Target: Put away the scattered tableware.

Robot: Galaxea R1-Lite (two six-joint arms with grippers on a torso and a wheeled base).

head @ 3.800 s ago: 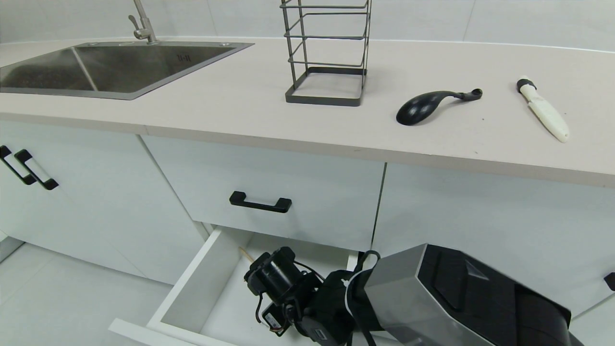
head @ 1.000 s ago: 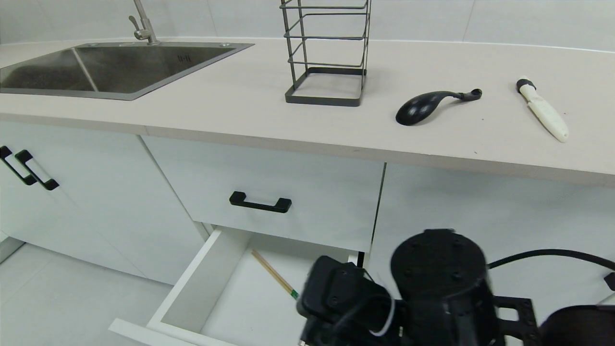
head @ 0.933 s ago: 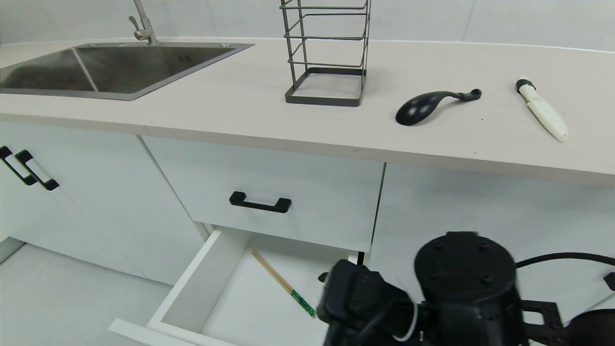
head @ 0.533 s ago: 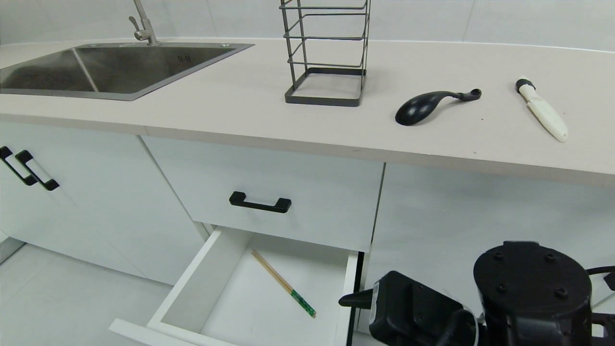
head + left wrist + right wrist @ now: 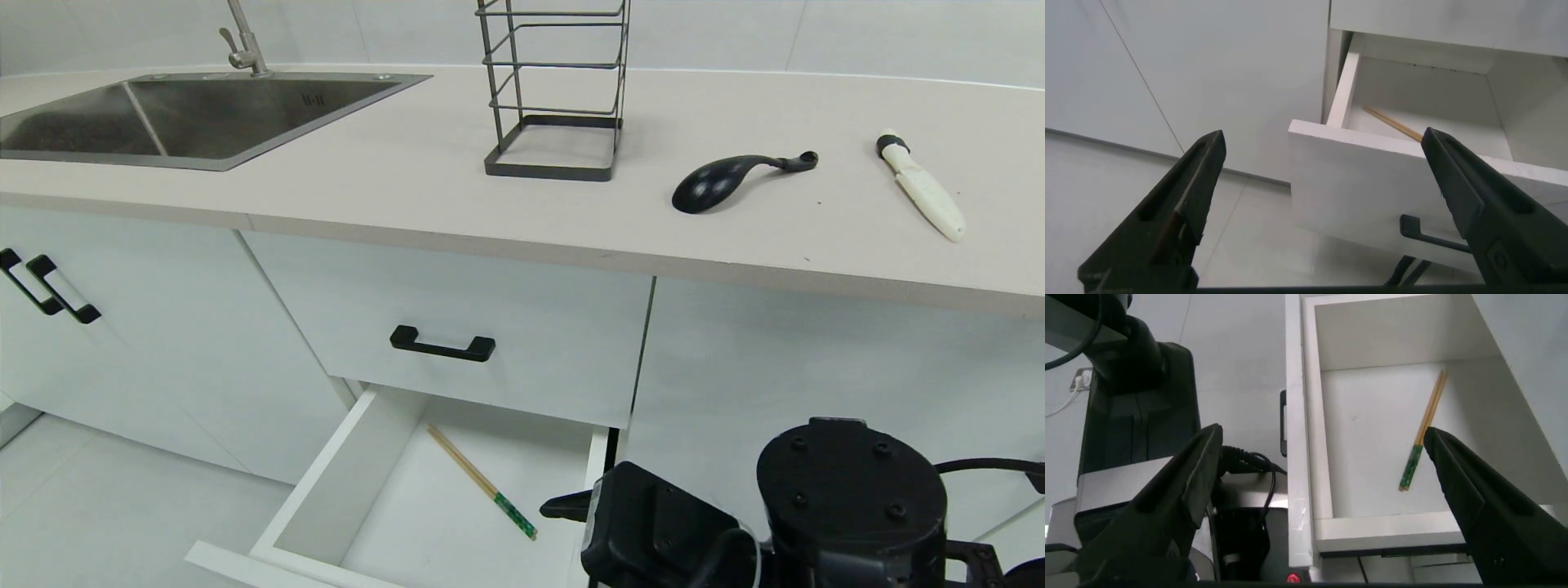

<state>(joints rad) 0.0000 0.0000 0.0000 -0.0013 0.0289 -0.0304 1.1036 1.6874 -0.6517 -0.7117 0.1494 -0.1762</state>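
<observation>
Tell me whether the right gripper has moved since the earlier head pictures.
Yes. The right gripper has shifted to the robot's right, from over the middle of the open drawer to its right wall; the chopsticks lie inside.

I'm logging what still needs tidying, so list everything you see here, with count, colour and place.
chopsticks: one pair, wood with green ends, lying inside the open white drawer
spoon: one, black, on the beige countertop, right of the rack
knife: one, cream with a black end, on the countertop, far right
wire rack: one, dark grey, standing mid-countertop
sink: one, steel, set into the countertop's left end
faucet: one, steel, behind the sink
left gripper: one, black, open, low in front of the drawer
right gripper: one, black, open, above the drawer
</observation>
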